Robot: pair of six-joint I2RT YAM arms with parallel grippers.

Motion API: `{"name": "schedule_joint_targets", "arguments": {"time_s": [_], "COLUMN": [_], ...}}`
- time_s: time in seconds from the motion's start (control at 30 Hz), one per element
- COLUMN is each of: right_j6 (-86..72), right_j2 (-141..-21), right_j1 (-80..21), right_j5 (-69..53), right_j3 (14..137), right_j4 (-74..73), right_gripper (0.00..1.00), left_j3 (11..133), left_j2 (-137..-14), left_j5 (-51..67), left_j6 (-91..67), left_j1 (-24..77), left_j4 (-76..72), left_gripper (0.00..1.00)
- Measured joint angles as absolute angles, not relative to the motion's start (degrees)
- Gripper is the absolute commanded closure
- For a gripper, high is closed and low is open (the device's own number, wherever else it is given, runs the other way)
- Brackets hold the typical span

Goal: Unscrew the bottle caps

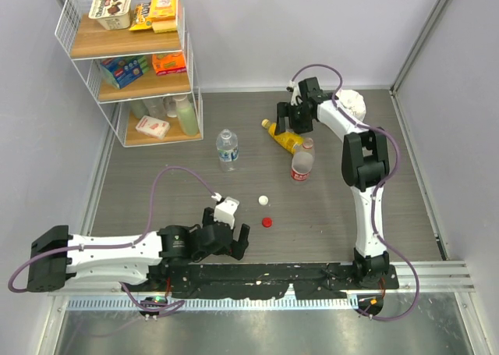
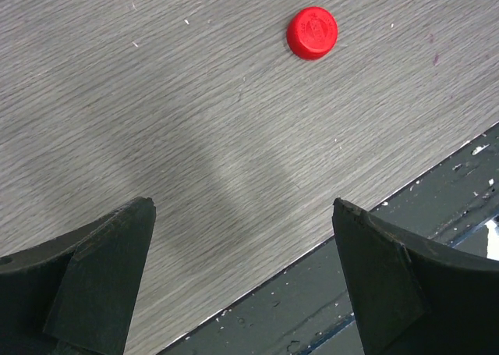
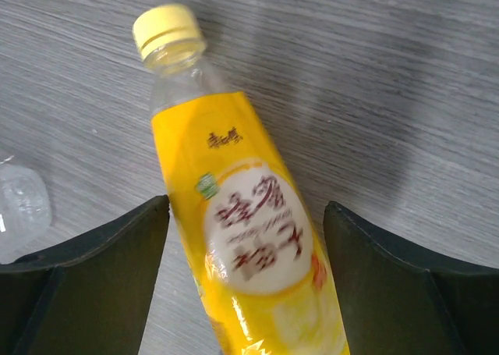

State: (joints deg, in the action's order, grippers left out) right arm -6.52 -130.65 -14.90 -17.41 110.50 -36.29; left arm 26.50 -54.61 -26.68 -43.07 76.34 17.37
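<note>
The yellow bottle lies on its side with its yellow cap on. It also shows in the top view. My right gripper is open, one finger on each side of the bottle's body, just above it. The red-label bottle is beside it. The blue-white-label bottle stands upright. A red cap and a white cap lie loose on the table. My left gripper is open and empty near the front edge, short of the red cap.
A white wire shelf with snacks and bottles stands at the back left. The dark mounting rail runs along the table's front edge under my left gripper. Part of a clear bottle shows at the left of the right wrist view.
</note>
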Motion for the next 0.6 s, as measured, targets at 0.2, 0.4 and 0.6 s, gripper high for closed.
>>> {"name": "schedule_joint_targets", "arguments": {"time_s": [0.2, 0.4, 0.6], "right_j6": [-6.61, -6.85, -7.97], "right_j2": [-132.92, -132.92, -132.86], "right_j1": [-14.94, -15.4, -15.66], "right_j5": [-14.35, -8.36, -3.25], "right_j3": [110.72, 110.98, 111.35], "right_j4": [-37.58, -38.17, -37.95], "right_gripper": [0.27, 0.6, 0.65], "left_j3": [27.27, 27.59, 27.66], "left_j2": [-55.2, -52.88, -50.85], "left_j5": [-26.72, -27.09, -27.64], "left_j6": [-42.96, -42.41, -41.98], "left_j1": [76.53, 76.6, 76.6], "left_j4": [16.86, 16.49, 16.53], "left_gripper": [0.0, 0.0, 0.0]}}
